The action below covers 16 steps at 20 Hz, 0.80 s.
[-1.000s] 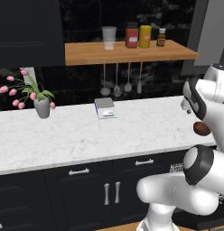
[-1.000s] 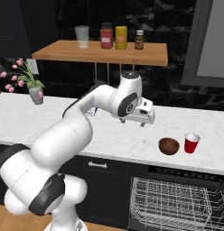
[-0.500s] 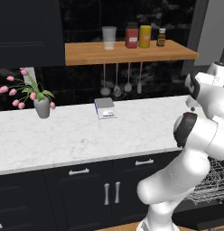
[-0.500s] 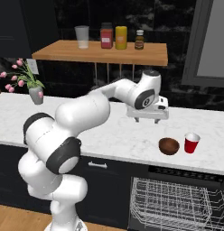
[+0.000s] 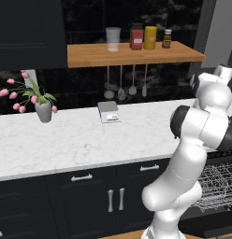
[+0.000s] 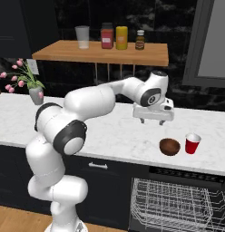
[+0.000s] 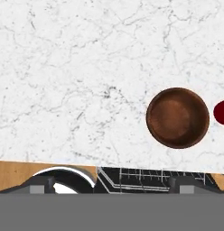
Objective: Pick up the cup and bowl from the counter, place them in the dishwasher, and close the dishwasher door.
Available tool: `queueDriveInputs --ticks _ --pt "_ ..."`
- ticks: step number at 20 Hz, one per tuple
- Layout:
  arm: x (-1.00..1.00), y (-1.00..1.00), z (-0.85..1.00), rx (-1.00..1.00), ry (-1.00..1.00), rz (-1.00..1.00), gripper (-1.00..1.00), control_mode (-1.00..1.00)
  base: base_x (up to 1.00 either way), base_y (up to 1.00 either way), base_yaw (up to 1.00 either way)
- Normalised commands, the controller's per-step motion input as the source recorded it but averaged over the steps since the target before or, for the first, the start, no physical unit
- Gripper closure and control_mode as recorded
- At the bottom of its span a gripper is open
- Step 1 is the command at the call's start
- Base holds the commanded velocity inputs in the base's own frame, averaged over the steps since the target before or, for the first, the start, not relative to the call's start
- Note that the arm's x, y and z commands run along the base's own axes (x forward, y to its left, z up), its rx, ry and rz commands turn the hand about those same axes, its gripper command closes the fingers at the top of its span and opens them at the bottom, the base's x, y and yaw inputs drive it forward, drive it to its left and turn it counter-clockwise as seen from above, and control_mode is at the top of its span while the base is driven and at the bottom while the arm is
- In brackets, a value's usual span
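Now fingers (image 6: 153, 120) empty, wide apart, having swung right along the counter (image 6: 110, 136) to hover just behind the bowl (image 6: 169, 146); cup (image 6: 192, 143) just beside it near the front edge. Dishwasher (image 6: 178, 206) open below; grasp approach underway.

The long white bench (image 6: 110, 136) has a brown bowl (image 6: 169, 146) on it, near the front edge. A red cup (image 6: 192, 143) stands just beside the bowl. Far from the bowl, at the other end, stands a grey vase of pink flowers (image 6: 35, 94). A small scale (image 5: 109, 112) sits near the back wall.
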Motion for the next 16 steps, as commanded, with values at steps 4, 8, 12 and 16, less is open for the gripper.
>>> queueDriveInputs --ticks 4,8,12,16 --pt "0.18 -0.14 -0.29 -0.02 0.05 -0.05 -1.00 -1.00 0.00 0.00 0.00" --pt "0.09 -0.20 -0.44 0.00 0.05 -0.07 -1.00 -1.00 0.00 0.00 0.00" --pt "0.08 -0.24 -0.58 0.00 0.06 -0.06 -1.00 -1.00 0.00 0.00 0.00" --pt "0.03 -0.22 -0.60 0.00 0.04 -0.03 -1.00 -1.00 0.00 0.00 0.00"
